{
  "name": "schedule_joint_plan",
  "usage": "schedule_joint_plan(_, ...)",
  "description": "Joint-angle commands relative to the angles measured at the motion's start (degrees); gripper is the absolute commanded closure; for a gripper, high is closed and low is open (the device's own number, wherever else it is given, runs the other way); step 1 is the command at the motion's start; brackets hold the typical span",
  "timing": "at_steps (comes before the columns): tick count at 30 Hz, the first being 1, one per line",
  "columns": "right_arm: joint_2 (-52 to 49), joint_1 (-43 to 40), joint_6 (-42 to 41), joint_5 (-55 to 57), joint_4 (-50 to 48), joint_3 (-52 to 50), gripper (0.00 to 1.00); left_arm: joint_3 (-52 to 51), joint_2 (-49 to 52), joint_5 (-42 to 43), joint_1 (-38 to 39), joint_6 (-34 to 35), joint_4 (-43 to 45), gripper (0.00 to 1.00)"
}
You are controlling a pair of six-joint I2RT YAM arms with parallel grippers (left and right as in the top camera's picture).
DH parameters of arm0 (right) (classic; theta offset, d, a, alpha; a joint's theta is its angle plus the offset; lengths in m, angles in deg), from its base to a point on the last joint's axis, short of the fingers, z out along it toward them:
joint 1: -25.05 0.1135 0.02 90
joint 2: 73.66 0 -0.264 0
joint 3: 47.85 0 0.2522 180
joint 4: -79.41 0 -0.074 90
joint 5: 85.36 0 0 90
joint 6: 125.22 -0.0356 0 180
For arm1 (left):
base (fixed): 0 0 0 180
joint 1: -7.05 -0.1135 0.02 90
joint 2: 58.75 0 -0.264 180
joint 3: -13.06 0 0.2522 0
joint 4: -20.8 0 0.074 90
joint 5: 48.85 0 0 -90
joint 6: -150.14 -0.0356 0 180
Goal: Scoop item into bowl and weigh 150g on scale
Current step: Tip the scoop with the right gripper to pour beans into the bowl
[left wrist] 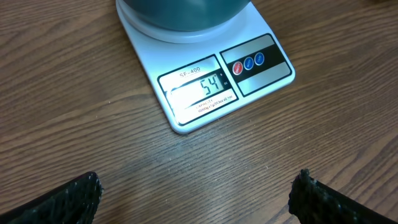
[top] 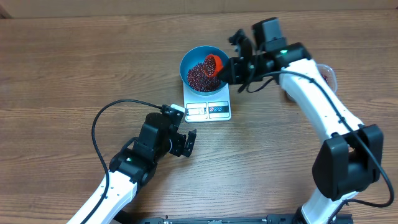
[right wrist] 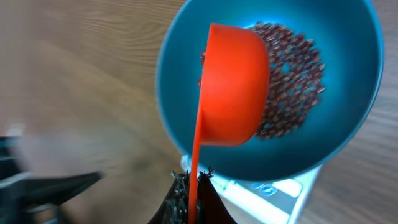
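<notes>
- The right gripper (right wrist: 194, 198) is closed tight on the thin handle of the red scoop (right wrist: 233, 87). The scoop is tipped over the blue bowl (right wrist: 173, 93), with its rounded back toward the wrist camera.
- The beans (right wrist: 295, 74) lie in a loose maroon layer across the bowl's floor. The bowl stands on the white scale (left wrist: 205, 81).
- The display appears to read 54, though glare blurs its left side. On that reading the pour is well short of target, and several more scoops seem likely.
- To pour well, keep the scoop's mouth inside the rim and roll the wrist slowly.
- Keep the scoop off the bowl, since any pressing would likely falsify the weight. Lift it clear before trusting the number.
- As the target nears, smaller loads would make overshoot less likely.
- The left gripper (top: 186, 142) has its jaws spread wide and holds nothing. It sits in front of the scale, near it but apart.
- A clear tub (top: 328, 73) shows only as a sliver behind the right arm.
- A black cable (top: 99, 118) loops left of the scale, well apart from the pour. Nothing stands between scoop and bowl.
</notes>
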Motion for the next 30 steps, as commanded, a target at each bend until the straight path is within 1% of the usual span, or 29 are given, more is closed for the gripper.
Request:
schedule_joint_plan(1,-0.17,3.41,0.24,15.93,-0.98,1.77,0.96,-0.24,0.37,-0.42,-0.24,0.79,0.00,0.00)
schedule_joint_plan(12,-0.17,13.86,7.76,46.88,-1.46,1.77,0.96,-0.24,0.37,-0.42,-0.24,0.79,0.00,0.00)
schedule_joint_plan(15,-0.17,15.89,8.09,54.05,-2.08,1.77,0.96,-0.24,0.37,-0.42,-0.24,0.79,0.00,0.00)
schedule_joint_plan(17,-0.17,16.81,9.55,55.71,-2.45,1.77,0.96,-0.24,0.37,-0.42,-0.24,0.79,0.00,0.01)
schedule_joint_plan(23,-0.17,17.35,9.75,55.41,-2.86,1.77,0.96,-0.24,0.37,-0.42,-0.24,0.79,0.00,0.00)
schedule_joint_plan(30,0.13,16.52,9.70,45.44,-3.04,1.77,0.96,-0.24,0.37,-0.42,-0.24,0.79,0.00,0.00)
